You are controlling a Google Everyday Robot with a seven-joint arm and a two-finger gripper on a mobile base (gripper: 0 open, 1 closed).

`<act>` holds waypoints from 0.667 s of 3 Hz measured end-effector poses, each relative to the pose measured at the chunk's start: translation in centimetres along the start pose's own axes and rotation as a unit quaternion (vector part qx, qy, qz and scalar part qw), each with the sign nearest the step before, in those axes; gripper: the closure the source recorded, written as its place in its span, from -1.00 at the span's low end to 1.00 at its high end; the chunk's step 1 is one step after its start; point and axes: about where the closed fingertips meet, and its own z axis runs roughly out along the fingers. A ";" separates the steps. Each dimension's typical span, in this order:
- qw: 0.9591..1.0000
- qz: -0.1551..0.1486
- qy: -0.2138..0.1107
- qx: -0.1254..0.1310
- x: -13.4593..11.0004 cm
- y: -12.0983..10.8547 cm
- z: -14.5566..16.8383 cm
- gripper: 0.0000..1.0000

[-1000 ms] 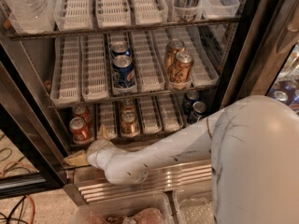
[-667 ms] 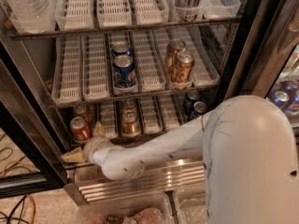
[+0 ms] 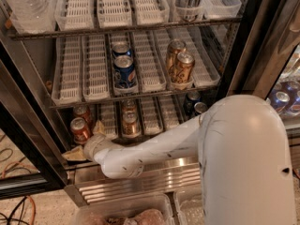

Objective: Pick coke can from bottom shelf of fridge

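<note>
The coke can point(image 3: 80, 130), red with a silver top, stands at the front left of the bottom shelf point(image 3: 159, 112) of the fridge point(image 3: 140, 182). A second red can point(image 3: 83, 112) stands right behind it. My gripper point(image 3: 86, 141) is at the shelf's front edge, just below and right of the front coke can. Its tan fingers are spread open, one by the can's right side point(image 3: 99, 127) and one low at the left point(image 3: 73, 154). It holds nothing. My white arm point(image 3: 154, 146) reaches in from the right and hides the shelf's front right.
Two gold-orange cans point(image 3: 130, 121) stand in the lane right of the gripper, and dark cans point(image 3: 194, 102) further right. The rack above holds blue Pepsi cans point(image 3: 124, 71) and gold cans point(image 3: 180, 64). The dark door frame point(image 3: 28, 139) runs close on the left. Clear bins point(image 3: 122, 214) lie below.
My gripper has moved slightly and is still beside the front coke can, and its fingers are still spread apart.
</note>
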 end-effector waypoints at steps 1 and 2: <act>1.000 -0.001 0.001 0.017 0.2 -1.2 -0.4 -1.00; 0.999 0.016 -0.020 0.031 0.2 -1.6 -0.1 -1.00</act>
